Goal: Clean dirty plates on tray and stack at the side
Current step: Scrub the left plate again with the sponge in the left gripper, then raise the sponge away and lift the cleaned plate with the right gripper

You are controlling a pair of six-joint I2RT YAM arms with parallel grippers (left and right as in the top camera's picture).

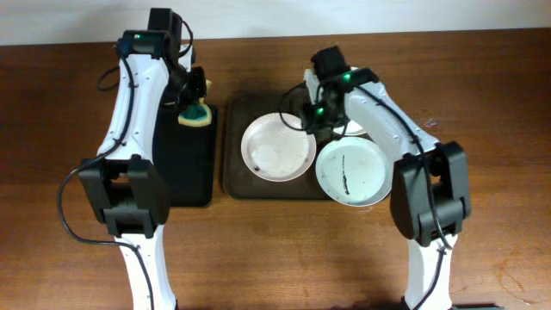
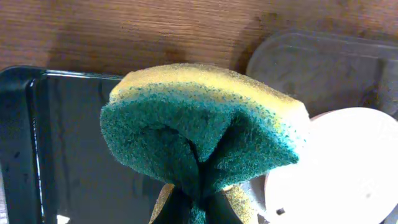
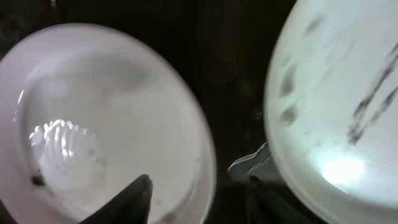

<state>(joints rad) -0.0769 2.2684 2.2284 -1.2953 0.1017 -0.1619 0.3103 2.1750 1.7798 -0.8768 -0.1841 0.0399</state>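
Wooden table point(image 1: 482, 77) carries the tray point(image 1: 234, 182); on it lie three plates point(image 1: 277, 148), one streaked. My right tool point(image 1: 313, 119) hangs open over the tray; my left tool point(image 1: 195, 102), beside the tray, pinches a sponge point(image 1: 196, 116).

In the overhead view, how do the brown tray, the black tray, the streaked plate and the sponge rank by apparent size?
Largest to smallest:
1. brown tray
2. black tray, partly covered
3. streaked plate
4. sponge

Overhead top-down; right wrist close above plates point(image 1: 277, 148)
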